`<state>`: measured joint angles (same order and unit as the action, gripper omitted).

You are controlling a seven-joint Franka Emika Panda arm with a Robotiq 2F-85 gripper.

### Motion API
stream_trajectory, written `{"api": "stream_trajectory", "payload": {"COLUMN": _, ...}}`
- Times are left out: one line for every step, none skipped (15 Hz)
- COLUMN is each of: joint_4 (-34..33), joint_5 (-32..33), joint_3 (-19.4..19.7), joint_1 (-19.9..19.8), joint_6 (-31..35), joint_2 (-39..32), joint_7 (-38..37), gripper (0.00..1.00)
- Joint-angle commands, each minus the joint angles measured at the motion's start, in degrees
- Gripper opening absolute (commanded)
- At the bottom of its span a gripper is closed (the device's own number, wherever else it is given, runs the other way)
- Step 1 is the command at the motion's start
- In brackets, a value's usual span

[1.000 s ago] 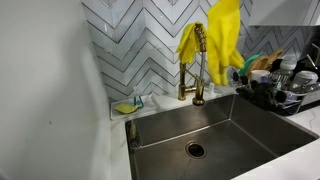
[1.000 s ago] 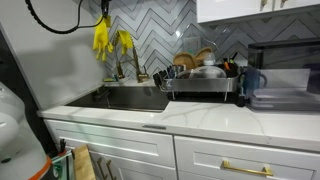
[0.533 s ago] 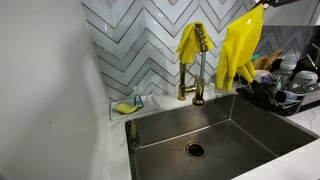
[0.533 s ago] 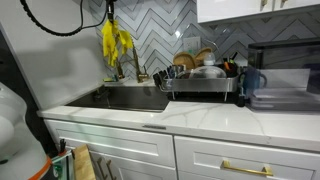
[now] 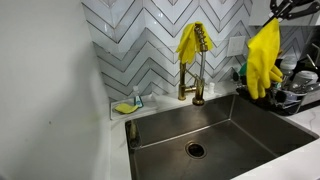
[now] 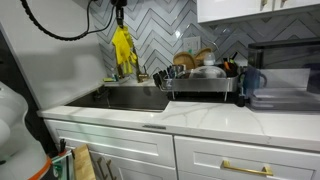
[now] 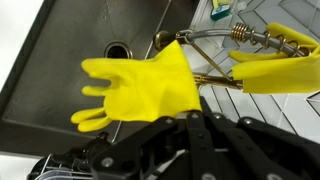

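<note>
Above sink (image 5: 215, 128), end effector (image 5: 283, 10) gripping glove (image 5: 263, 58), drain (image 7: 118, 48) clearest from wrist

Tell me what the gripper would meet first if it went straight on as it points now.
The gripper points down, shut on the yellow glove hanging under it. Below the glove, the wrist view shows the sink; the dish rack seems close beside, so depth is uncertain.

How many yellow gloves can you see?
2. One glove hangs from the gripper, next to the dish rack. The other glove is draped over the tap. The full dish rack could hide more.
</note>
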<state>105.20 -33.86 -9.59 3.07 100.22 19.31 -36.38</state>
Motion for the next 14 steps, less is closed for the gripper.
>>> {"api": "stream_trajectory", "payload": {"joint_4": -0.15, "joint_5": 0.46, "joint_3": 0.42, "joint_1": 0.45, "joint_6": -0.3, "joint_2": -0.35, "joint_7": -0.43, "gripper": 0.01}}
{"api": "stream_trajectory", "payload": {"joint_4": 0.52, "joint_5": 0.64, "joint_3": 0.46, "joint_1": 0.23, "joint_6": 1.33, "joint_2": -0.93, "joint_7": 0.41, "gripper": 0.01}}
{"api": "stream_trajectory", "payload": {"joint_4": 0.7, "joint_5": 0.36, "joint_3": 0.6, "joint_1": 0.19, "joint_6": 1.67, "joint_2": -1.55, "joint_7": 0.41, "gripper": 0.01}}
{"api": "stream_trajectory", "payload": {"joint_4": 0.87, "joint_5": -0.18, "joint_3": 0.76, "joint_1": 0.39, "joint_6": 2.83, "joint_2": -2.37, "joint_7": 1.57, "gripper": 0.01}}
{"api": "stream_trajectory", "payload": {"joint_4": 0.79, "joint_5": -0.31, "joint_3": 0.76, "joint_1": 0.59, "joint_6": 3.93, "joint_2": -3.28, "joint_7": 2.59, "gripper": 0.01}}
{"api": "stream_trajectory", "payload": {"joint_4": 0.69, "joint_5": -0.64, "joint_3": 0.62, "joint_1": 0.88, "joint_6": 5.36, "joint_2": -4.38, "joint_7": 3.46, "gripper": 0.01}}
{"api": "stream_trajectory", "payload": {"joint_4": 0.66, "joint_5": -0.76, "joint_3": 0.48, "joint_1": 1.08, "joint_6": 6.55, "joint_2": -5.42, "joint_7": 4.07, "gripper": 0.01}}
{"api": "stream_trajectory", "payload": {"joint_4": 0.48, "joint_5": -1.59, "joint_3": 0.4, "joint_1": 1.39, "joint_6": 7.96, "joint_2": -6.56, "joint_7": 3.84, "gripper": 0.01}}
{"api": "stream_trajectory", "payload": {"joint_4": 0.28, "joint_5": -2.11, "joint_3": 0.35, "joint_1": 1.59, "joint_6": 9.05, "joint_2": -7.63, "joint_7": 3.17, "gripper": 0.01}}
{"api": "stream_trajectory", "payload": {"joint_4": -0.32, "joint_5": -1.86, "joint_3": 0.08, "joint_1": 1.54, "joint_6": 9.92, "joint_2": -8.92, "joint_7": 0.07, "gripper": 0.01}}
{"api": "stream_trajectory", "payload": {"joint_4": -0.57, "joint_5": -2.11, "joint_3": 0.03, "joint_1": 1.62, "joint_6": 10.94, "joint_2": -9.89, "joint_7": -1.94, "gripper": 0.01}}
{"api": "stream_trajectory", "payload": {"joint_4": -0.76, "joint_5": -1.48, "joint_3": -0.08, "joint_1": 1.63, "joint_6": 12.42, "joint_2": -10.71, "joint_7": -3.63, "gripper": 0.01}}
{"api": "stream_trajectory", "payload": {"joint_4": -1.08, "joint_5": -1.92, "joint_3": 0.03, "joint_1": 1.93, "joint_6": 13.59, "joint_2": -11.5, "joint_7": -3.55, "gripper": 0.01}}
{"api": "stream_trajectory", "payload": {"joint_4": -0.41, "joint_5": -0.93, "joint_3": 0.63, "joint_1": 1.97, "joint_6": 11.84, "joint_2": -10.32, "joint_7": -1.43, "gripper": 0.02}}
